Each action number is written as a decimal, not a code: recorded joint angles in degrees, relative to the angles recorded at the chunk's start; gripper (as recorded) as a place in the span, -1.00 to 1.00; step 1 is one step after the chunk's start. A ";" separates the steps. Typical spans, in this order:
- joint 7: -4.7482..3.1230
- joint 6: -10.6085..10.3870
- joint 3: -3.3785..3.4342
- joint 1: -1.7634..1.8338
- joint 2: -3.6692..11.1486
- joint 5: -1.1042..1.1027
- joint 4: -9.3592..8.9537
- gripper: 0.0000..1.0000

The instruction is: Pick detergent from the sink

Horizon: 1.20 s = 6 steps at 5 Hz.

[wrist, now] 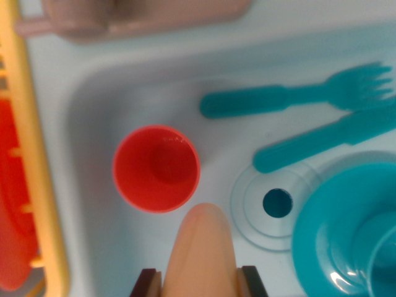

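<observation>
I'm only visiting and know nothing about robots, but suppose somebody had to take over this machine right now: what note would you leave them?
Gripper: its two dark fingers sit on either side of a peach-coloured bottle, presumably the detergent; it looks gripped.
Where things are: the bottle is over the sink, beside a red cup. A teal fork and knife lie in the basin, teal dishes by the drain.
Done: the bottle appears grasped.
Left: cannot tell from this view whether it is off the sink floor; lift it clear without knocking the cup.
</observation>
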 joint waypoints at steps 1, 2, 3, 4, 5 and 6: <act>0.00 0.00 0.00 0.00 0.00 0.00 0.00 1.00; 0.15 2.49 0.01 0.00 -0.82 -0.12 1.68 1.00; 0.15 2.49 0.01 0.00 -0.82 -0.12 1.68 1.00; 0.32 5.11 0.02 -0.01 -1.68 -0.25 3.44 1.00; 0.32 5.11 0.02 -0.01 -1.68 -0.25 3.44 1.00; 0.48 7.79 0.04 -0.01 -2.56 -0.38 5.24 1.00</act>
